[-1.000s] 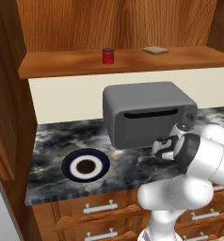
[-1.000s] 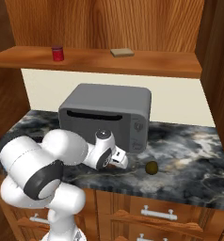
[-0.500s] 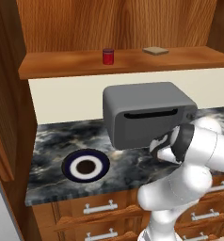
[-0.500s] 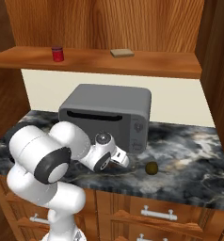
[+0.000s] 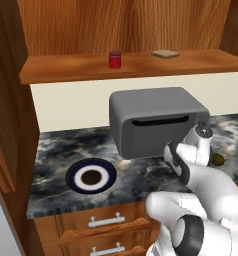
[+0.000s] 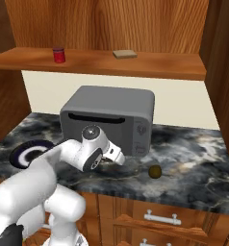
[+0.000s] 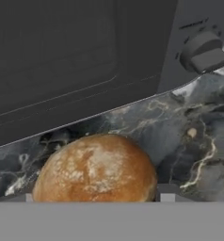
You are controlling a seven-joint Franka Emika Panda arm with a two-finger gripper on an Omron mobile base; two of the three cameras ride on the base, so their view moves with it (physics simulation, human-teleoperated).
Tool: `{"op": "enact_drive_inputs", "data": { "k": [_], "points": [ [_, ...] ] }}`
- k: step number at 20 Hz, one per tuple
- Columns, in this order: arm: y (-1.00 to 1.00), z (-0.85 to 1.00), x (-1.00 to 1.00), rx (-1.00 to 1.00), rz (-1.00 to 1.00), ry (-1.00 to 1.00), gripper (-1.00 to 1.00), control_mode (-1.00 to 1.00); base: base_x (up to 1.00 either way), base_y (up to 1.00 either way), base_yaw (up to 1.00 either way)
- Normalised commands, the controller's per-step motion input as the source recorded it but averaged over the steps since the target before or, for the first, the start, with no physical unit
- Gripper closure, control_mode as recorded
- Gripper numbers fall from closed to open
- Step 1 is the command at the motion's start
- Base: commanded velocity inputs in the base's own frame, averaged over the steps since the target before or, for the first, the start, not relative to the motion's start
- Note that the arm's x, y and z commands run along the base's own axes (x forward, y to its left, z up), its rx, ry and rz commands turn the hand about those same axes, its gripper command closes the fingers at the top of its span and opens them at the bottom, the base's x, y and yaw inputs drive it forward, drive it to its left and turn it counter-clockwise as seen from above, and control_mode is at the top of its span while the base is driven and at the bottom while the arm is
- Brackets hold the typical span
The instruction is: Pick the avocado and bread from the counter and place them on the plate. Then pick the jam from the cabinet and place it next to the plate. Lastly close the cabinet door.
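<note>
Well, early days yet. Nothing on the plate (image 5: 71, 177) so far: sits bare at the left end of the counter (image 5: 56, 150), well apart from the action.

Now down low in front of the grey toaster oven (image 5: 156, 120) with the gripper (image 7: 96, 196). Straddling the bread (image 7: 95, 169) in the hand view, one dark fingertip (image 7: 166, 194) just beside each flank of the brown roll. Jaws about as wide as the roll. Pressing on it or just shy of it? Cannot tell from here. Nor can any lift be judged, so grasp or carry of the first item, left open.

Over to the right, the avocado (image 6: 155, 171): small dark olive lump, alone on the counter, near the oven's front corner, untouched by the look of it.

Up on the cabinet (image 5: 141, 67) shelf, the jam (image 5: 115, 59): red jar, upright, with a flat tan slab (image 5: 165, 53) further along the same shelf. Shelf exposed, so doors taken as open.

So, by this reckoning: none of the four jobs finished. Left to do: bread to plate, avocado to plate, jam down beside the plate, cabinet door shut. Longish sweep leftward likely needed for that first drop.
</note>
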Motion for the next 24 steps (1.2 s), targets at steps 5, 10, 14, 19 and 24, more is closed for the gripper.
{"op": "enact_drive_inputs", "data": {
  "k": [5,10,14,19,24],
  "points": [
    [0.70,1.00,-0.87,0.00,0.07,0.02,1.00,-1.00,0.00,0.00,0.00],
    [1.00,0.69,-0.55,0.00,0.18,0.02,1.00,-1.00,0.00,0.00,0.00],
    [1.00,0.60,-0.02,0.00,0.16,-0.01,1.00,-1.00,0.00,0.00,0.00],
    [1.00,0.37,0.04,-0.02,0.11,0.00,1.00,-1.00,0.00,0.00,0.00],
    [1.00,0.00,0.65,-0.02,0.02,0.04,1.00,-1.00,0.00,0.00,0.00]
  ]
}}
